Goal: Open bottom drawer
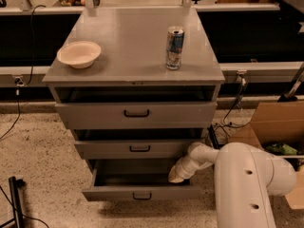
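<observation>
Grey three-drawer cabinet (133, 56). Its bottom drawer (142, 194), lowest by the floor, stands pulled well out with its interior showing, so the opening looks largely done. The gripper (177, 175) sits at the drawer's right inner edge; its grip cannot be told

Cream bowl (79, 54) upright on cabinet top (128, 37), near left edge. Drink can (175, 47) upright toward right edge, well apart from bowl. Cardboard box (275, 122) on speckled floor (38, 141), right of cabinet. Black cables (235, 108) hang near box. Claw (176, 177) low at cabinet's right front.
</observation>
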### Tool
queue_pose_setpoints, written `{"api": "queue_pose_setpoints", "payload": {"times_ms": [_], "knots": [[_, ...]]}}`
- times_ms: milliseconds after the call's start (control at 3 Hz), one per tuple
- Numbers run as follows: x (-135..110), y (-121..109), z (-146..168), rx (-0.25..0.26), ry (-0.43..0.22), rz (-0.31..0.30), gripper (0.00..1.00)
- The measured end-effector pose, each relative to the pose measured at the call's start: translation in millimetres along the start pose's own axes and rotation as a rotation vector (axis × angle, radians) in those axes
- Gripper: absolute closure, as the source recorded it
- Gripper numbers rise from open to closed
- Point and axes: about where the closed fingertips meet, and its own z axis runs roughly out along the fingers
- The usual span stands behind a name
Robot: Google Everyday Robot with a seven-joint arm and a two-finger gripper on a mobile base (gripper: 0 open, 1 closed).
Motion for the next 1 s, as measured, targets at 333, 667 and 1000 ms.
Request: {"api": "queue_pose_setpoints", "payload": {"times_ms": [333, 667, 1000], "knots": [[-17.2, 8.4, 19.9, 0.015, 0.001, -0.004, 1.0], [-34.7, 8.0, 32.6, 0.032, -0.003, -0.028, 1.0], [-47.7, 4.6, 45.5, 0.029, -0.012, -0.057, 1.0]]}}
